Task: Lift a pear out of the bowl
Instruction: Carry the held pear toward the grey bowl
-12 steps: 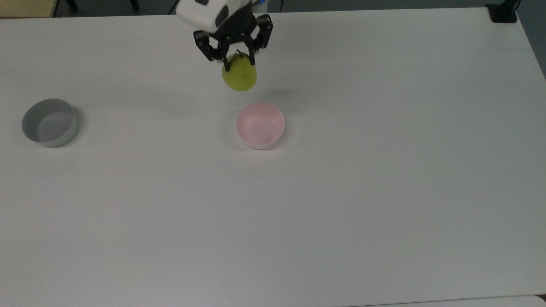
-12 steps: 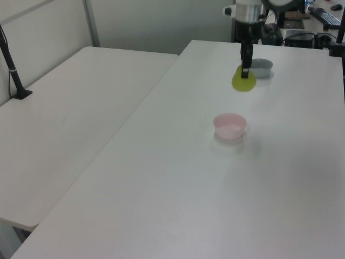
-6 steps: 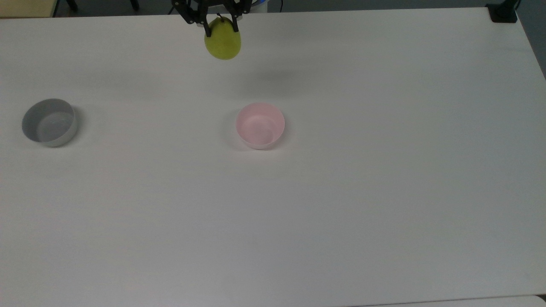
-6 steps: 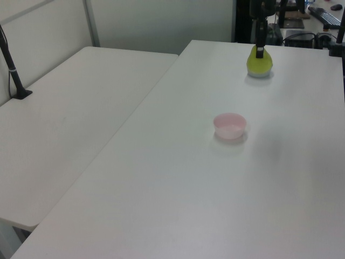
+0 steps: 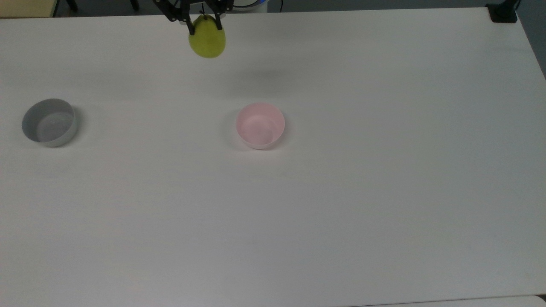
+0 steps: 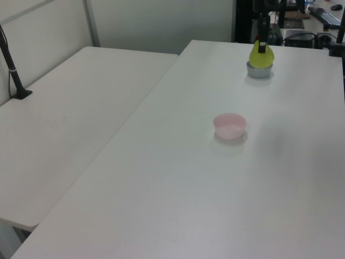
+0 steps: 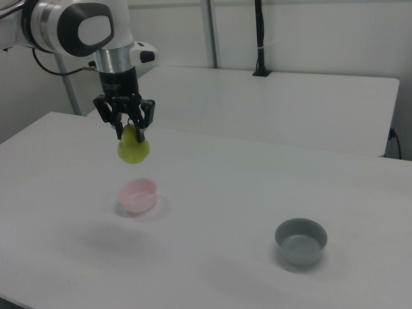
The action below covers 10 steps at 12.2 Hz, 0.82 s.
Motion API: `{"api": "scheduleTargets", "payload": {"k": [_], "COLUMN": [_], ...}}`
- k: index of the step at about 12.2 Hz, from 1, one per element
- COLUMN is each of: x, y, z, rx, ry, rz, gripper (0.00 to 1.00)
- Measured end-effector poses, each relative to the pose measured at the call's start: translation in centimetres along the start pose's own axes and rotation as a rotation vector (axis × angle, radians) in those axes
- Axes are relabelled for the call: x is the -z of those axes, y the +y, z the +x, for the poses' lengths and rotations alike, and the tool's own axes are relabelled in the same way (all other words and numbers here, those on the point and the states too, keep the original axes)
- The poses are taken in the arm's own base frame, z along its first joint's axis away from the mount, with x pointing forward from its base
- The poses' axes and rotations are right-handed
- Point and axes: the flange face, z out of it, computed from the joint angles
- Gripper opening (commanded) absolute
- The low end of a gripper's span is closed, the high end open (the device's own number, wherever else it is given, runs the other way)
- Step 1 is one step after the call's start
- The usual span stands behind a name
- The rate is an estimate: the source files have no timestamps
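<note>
Grey plastic is met first at the top view's left: a straight-sided grey bowl (image 5: 49, 123) stands alone on the white table (image 5: 384, 192), well apart from everything else and with nothing in it. Further right in the top view, near the far edge, the pear (image 5: 207, 41) is seen hanging in the air, pinched at its narrow upper end by the gripper (image 5: 205, 24), whose two dark fingers are pressed against its sides just below the stem. In the right view the pear (image 7: 133, 149) is shown clear of the table and well above the pink bowl (image 7: 137, 196), with the gripper (image 7: 129, 131) pointing straight down over it. Right of the pear in the top view, the pink bowl (image 5: 260, 125) sits empty near the table's middle.

The pick can be judged as good as done, the fruit being out of the bowl and held aloft. For the hold to be carried well, the grasp should be kept firm and the wrist kept vertical, since the fruit is gripped only at its tapering top and most of its weight hangs below the fingers. Quick sideways motion should be avoided, as a swing could work the smooth skin loose.
</note>
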Motion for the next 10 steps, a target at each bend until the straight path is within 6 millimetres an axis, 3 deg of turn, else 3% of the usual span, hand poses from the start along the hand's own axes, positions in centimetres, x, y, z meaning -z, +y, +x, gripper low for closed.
{"api": "scheduleTargets", "payload": {"k": [6,10], "x": [0.9,-1.8], "y": [8.7,14.8], "z": [-2.5,-2.4], "rx": [0.052,-0.027], "ry": [0.055,0.087], "rz": [-0.027,-0.062], "gripper": [0.0,0.0]}}
